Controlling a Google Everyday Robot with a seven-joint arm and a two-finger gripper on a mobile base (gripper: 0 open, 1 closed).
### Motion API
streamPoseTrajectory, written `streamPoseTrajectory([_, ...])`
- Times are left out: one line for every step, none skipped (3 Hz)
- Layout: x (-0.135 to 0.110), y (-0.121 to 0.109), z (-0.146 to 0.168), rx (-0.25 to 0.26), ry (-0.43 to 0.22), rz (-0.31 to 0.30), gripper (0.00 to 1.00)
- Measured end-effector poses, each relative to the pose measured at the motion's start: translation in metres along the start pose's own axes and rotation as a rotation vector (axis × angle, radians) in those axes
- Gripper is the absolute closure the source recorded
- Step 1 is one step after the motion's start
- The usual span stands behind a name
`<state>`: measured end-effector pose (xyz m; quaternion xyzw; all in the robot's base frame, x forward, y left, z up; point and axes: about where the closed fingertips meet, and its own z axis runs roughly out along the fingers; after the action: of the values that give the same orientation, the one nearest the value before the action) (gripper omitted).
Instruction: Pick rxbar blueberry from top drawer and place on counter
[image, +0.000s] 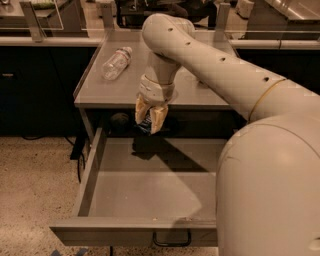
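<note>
The top drawer (131, 231) stood open, its floor bare. Above its rear, the gripper (149, 125) pinched the rxbar blueberry (145, 124), clear of the drawer floor and level with the counter's (200, 92) front edge. The pick looked done; placing it on the counter, where a plastic bottle (116, 62) lay, remained.

- The gripper (151, 120) points straight down, just in front of the counter's (115, 92) front edge and slightly below it, left of the edge's middle.
- Its tan fingers (141, 110) pinch the rxbar blueberry (146, 125), which shows dark between their tips.
- The wrist (156, 87) stands upright over the counter's front strip.
- The pale arm (225, 70) bends above the counter's rear, then slopes away to the counter's right.
</note>
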<state>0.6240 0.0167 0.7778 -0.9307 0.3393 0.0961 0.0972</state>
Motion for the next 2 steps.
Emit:
streamPoseTrajectory([-0.023,0.019,-0.024,-0.005,-0.010,-0.030,1.00])
streamPoseTrajectory([-0.056,0.033,-0.058,-0.008,-0.012,-0.084,1.00])
